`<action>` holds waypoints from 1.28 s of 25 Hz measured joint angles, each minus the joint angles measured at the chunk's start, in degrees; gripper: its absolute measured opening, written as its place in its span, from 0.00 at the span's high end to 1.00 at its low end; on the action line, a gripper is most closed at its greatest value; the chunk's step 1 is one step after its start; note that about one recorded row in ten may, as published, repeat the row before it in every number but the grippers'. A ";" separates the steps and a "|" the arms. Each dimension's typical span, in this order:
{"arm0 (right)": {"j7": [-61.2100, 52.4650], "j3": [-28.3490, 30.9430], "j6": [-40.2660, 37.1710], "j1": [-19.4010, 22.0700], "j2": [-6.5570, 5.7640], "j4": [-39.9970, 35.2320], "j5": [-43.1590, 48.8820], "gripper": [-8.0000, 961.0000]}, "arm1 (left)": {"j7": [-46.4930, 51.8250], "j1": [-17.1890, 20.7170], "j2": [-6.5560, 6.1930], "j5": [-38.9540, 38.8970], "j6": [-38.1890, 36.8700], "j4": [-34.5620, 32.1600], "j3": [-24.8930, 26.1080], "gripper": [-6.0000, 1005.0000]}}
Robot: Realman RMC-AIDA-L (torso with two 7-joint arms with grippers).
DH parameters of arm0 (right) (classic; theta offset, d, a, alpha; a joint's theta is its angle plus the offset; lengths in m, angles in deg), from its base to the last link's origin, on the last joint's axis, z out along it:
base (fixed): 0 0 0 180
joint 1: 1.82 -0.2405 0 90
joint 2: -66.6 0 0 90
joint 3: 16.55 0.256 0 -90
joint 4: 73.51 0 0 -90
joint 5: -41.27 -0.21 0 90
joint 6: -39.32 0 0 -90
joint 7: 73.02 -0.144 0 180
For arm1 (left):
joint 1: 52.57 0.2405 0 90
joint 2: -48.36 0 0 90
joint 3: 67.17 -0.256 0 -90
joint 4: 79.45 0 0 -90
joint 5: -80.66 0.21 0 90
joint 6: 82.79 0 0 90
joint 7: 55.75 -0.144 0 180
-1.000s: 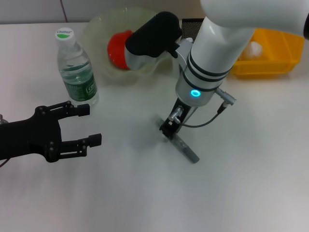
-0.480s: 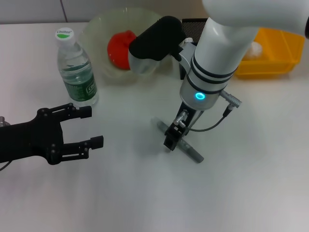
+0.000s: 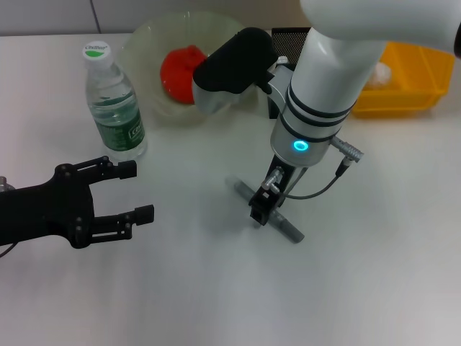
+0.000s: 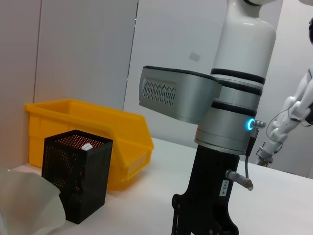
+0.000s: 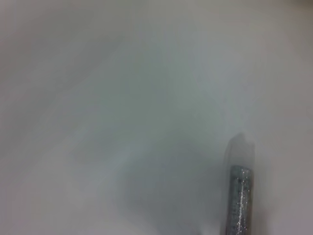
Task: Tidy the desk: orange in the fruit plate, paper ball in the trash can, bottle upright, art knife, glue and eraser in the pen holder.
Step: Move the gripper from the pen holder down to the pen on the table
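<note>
Glossy orange [image 3: 180, 68]; black mesh pen holder [image 4: 77, 180]; clear plastic bottle [image 3: 114, 108]; matt table [image 3: 216, 288]

paper ball [image 3: 379, 72] mostly behind right arm, glue [image 3: 287, 228] mid-length hidden

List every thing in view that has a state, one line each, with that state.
Clear plastic bottle: upright, capped.
Red-orange orange: in pale green fruit plate.
White paper ball: in yellow trash can.
Black mesh pen holder: upright.
Grey glitter stick: lying flat.
Left gripper: open, empty.
Right gripper: over stick.
</note>
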 joint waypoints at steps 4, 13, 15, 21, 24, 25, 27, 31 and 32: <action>0.00 0.00 -0.16 0.03 0.00 0.08 0.00 0.58 | 0.00 0.00 0.04 0.00 -0.01 -0.06 -0.03 0.19; 0.41 0.25 -1.48 0.39 -0.08 0.06 0.01 0.77 | 0.00 0.00 0.06 0.00 -0.02 -0.01 0.20 0.19; 0.44 0.44 -1.66 0.65 -0.20 -0.42 0.00 0.84 | -0.05 0.02 0.06 0.00 -0.02 0.02 0.20 0.19; 0.99 11.10 -7.74 6.86 -0.69 -12.81 8.26 0.88 | -0.30 0.55 0.06 -0.04 -0.02 0.02 0.27 0.19; 1.40 17.71 -12.11 11.46 -0.64 -22.73 13.03 0.94 | -0.31 0.75 0.06 -0.21 -0.01 0.04 0.34 0.19; 1.69 19.28 -13.04 12.52 -0.67 -25.44 13.53 0.96 | -0.32 0.84 0.06 -0.24 -0.01 0.07 0.35 0.19; 2.53 21.09 -14.26 13.51 -0.76 -27.74 13.78 0.99 | -0.31 0.90 0.06 -0.25 -0.01 0.10 0.38 0.19; 3.18 20.03 -14.95 12.43 -0.54 -25.92 13.91 0.96 | -0.15 0.90 0.13 -0.25 0.02 0.11 0.36 0.19; 3.19 19.06 -14.76 11.90 -0.42 -25.04 13.91 0.96 | -0.12 0.88 0.14 -0.26 0.05 0.11 0.36 0.19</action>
